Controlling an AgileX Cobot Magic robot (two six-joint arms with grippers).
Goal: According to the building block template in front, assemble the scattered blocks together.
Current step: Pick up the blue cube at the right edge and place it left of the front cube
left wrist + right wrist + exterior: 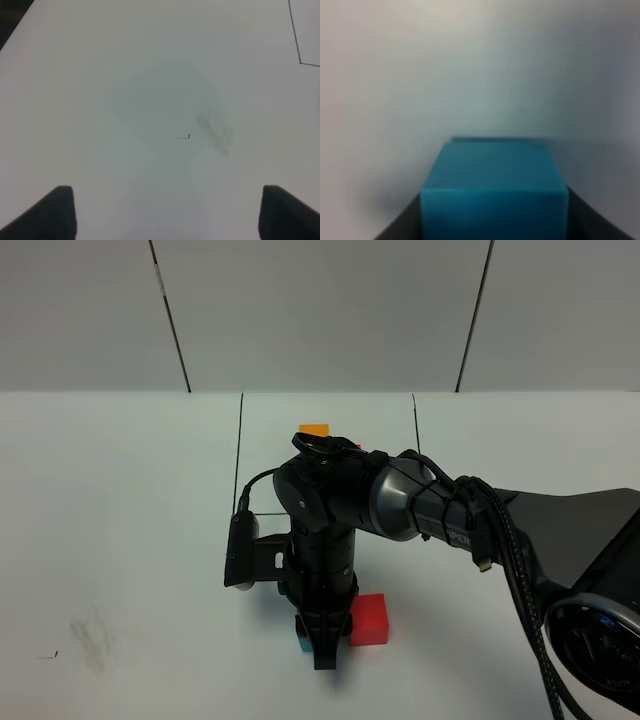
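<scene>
Clamping blue block [494, 190] in right tool [322, 652], closed onto it, low on tabletop [120, 540] just beside red block [368, 620]. Presumably to join them per template [314, 429], mostly hidden behind arm [420, 505]. Holding left tool [167, 215] wide open, empty, out of the way.

The surface [120, 490] is plain white, ruled with thin black lines [241, 440] and marked by a faint grey smudge [215, 132]. Two loose blocks show: a red block [368, 620] and a teal-blue block [494, 190]. The orange template cube [314, 429] peeks out behind the arm [400, 500], which is black with a grey sheen.
</scene>
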